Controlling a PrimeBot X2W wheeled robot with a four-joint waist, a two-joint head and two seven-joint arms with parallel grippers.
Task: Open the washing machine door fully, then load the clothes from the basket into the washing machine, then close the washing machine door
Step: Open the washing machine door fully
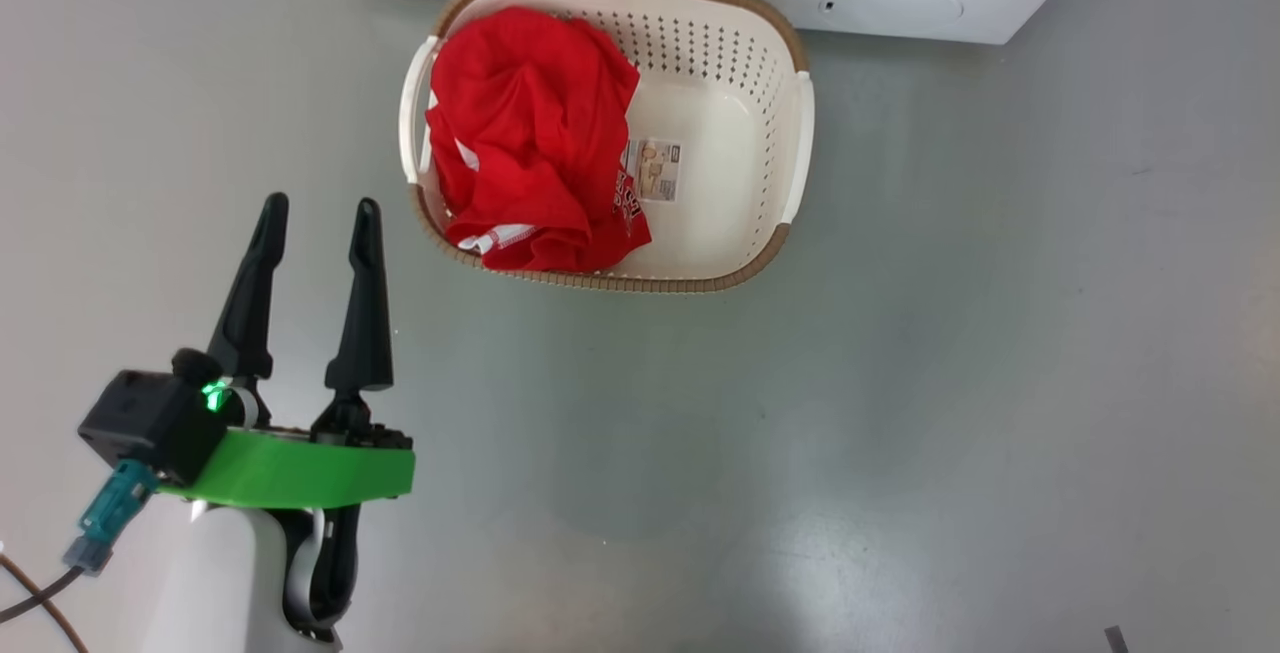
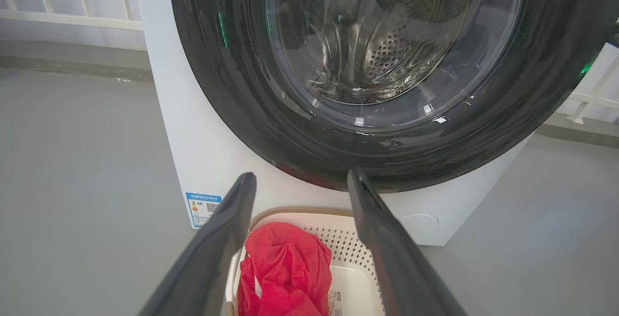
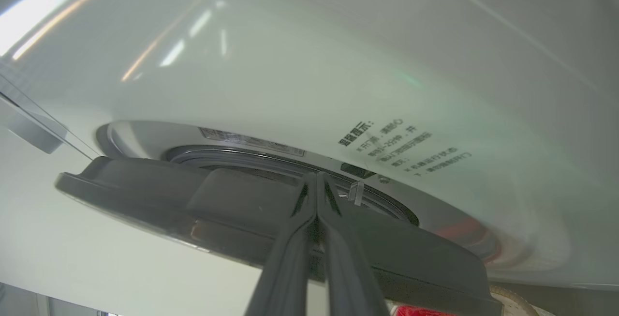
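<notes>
The right pincer (image 3: 316, 180) is closed on nothing, its tips set at the gap between the door (image 3: 145, 185) and the machine (image 3: 290, 64); the door stands slightly ajar. The door should be swung outward along its hinge arc until fully open, with the tips kept behind the rim so that the glossy edge is not lost. The left pincer (image 1: 320, 203) is open and empty, held above the floor near the basket (image 1: 620, 283), in which the clothes (image 1: 530, 133) lie; it should be kept out of the door's sweep.
</notes>
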